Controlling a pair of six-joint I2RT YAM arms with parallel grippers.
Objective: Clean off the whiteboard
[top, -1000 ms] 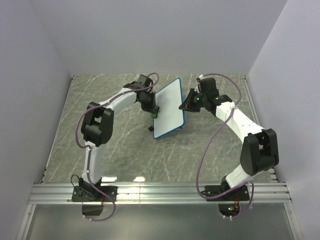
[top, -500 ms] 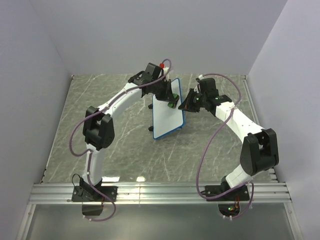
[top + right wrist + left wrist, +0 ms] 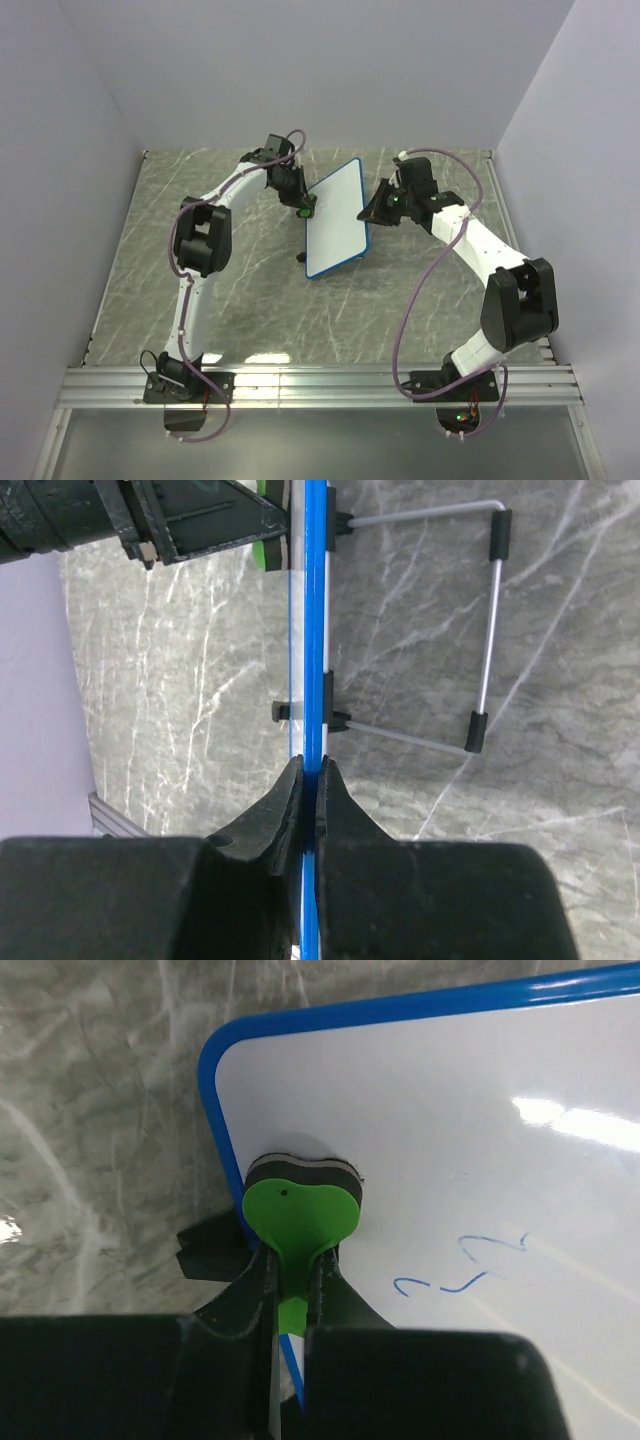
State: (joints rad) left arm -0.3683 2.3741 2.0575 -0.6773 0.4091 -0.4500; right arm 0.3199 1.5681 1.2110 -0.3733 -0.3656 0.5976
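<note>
The whiteboard (image 3: 335,218), white with a blue frame, stands tilted on the marble table. In the left wrist view its face (image 3: 480,1110) bears short blue scribbles (image 3: 470,1265). My left gripper (image 3: 292,1285) is shut on a green eraser (image 3: 298,1215) whose dark pad presses on the board near its left edge; it also shows in the top view (image 3: 305,211). My right gripper (image 3: 309,780) is shut on the board's blue edge (image 3: 317,630), seen edge-on; it is at the board's right side in the top view (image 3: 372,212).
A wire stand (image 3: 487,620) with black feet props the board from behind. The grey marble table (image 3: 200,290) is bounded by lilac walls (image 3: 60,150) on the left, back and right, and by an aluminium rail (image 3: 320,385) at the near edge.
My left gripper, with the eraser, swept from the board's left edge across toward its right side and has come back to the left edge. The right arm and board stayed put.
</note>
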